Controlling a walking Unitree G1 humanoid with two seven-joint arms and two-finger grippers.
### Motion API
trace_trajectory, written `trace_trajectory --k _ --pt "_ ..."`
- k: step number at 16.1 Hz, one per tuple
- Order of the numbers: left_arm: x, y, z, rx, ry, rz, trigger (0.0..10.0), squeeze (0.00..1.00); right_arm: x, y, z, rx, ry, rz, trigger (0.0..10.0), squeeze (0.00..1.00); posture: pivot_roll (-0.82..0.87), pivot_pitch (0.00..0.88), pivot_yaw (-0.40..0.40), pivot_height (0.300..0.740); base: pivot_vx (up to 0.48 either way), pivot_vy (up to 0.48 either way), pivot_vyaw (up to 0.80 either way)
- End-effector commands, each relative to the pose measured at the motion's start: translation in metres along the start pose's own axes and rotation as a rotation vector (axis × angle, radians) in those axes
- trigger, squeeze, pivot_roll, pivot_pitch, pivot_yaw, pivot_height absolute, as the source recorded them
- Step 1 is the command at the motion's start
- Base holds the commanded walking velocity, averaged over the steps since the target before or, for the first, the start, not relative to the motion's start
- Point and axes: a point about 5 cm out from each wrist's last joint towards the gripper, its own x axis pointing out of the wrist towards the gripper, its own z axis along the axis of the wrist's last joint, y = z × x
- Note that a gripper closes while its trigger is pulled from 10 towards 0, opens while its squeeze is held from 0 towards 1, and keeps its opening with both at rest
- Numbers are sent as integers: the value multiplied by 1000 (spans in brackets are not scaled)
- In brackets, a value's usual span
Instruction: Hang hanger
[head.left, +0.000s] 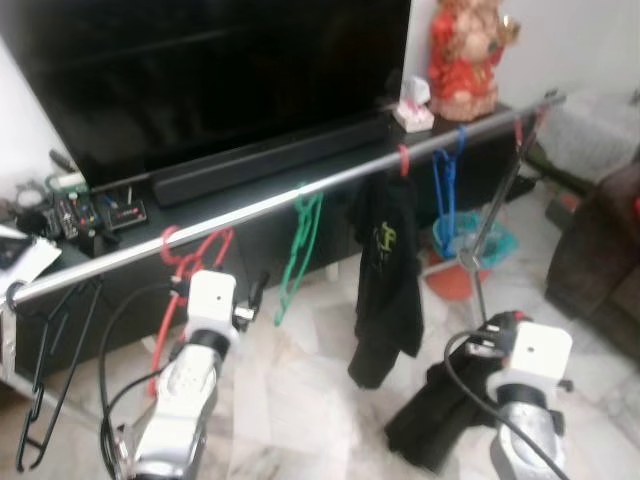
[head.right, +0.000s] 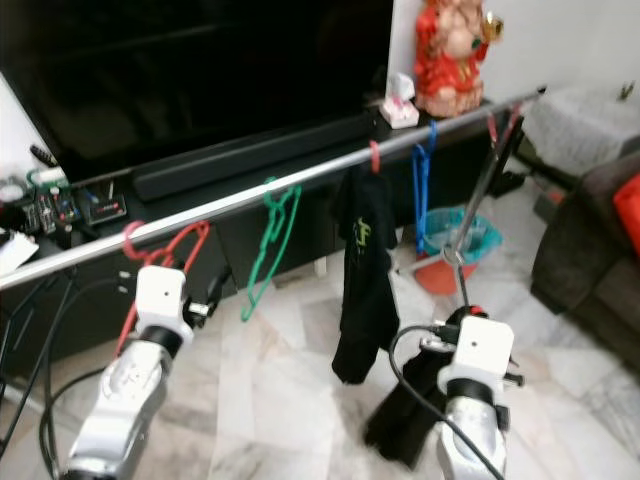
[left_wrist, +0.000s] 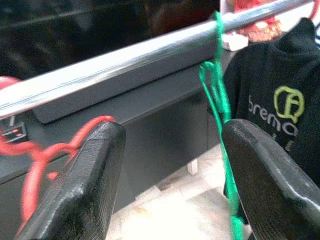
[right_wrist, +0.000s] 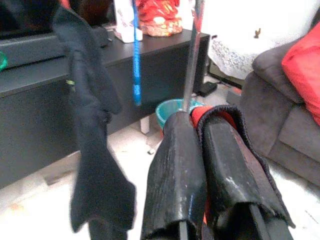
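My left gripper (left_wrist: 170, 180) is spread wide just below the shiny metal rail (head.left: 300, 195), its matte black fingers (left_wrist: 75, 185) bracketing a thin green wire hanger (head.left: 190, 255) hooked there. My right gripper (right_wrist: 210, 165) is clamped on dark, soft cloth (head.left: 440, 410), apparently a garment, low near the marble floor (head.left: 300, 400).

A red statue (head.left: 466, 55) stood on the black TV cabinet (head.left: 300, 190); a grey sofa (right_wrist: 285, 125) sat beside the closed jaws.
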Motion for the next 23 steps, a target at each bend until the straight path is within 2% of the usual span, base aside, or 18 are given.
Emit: trace_trajectory --k 1,11,15,23 --pt "-1 -1 1 -16 -4 -7 10000 0 2 -3 6 3 -33 -10 10000 0 -23 0 68 740 0 0 0" --pt "-2 -8 2 -22 0 -46 10000 0 0 -10 1 1 -9 -43 10000 0 -23 0 65 740 0 0 0" --pt "-2 -8 3 -25 0 -45 10000 0 1 -10 0 4 -1 -43 10000 0 -21 0 65 740 0 0 -759" --pt "-1 -11 3 -27 0 -52 10000 0 1 -9 2 -4 -22 -33 10000 0 -23 0 65 740 0 0 0"
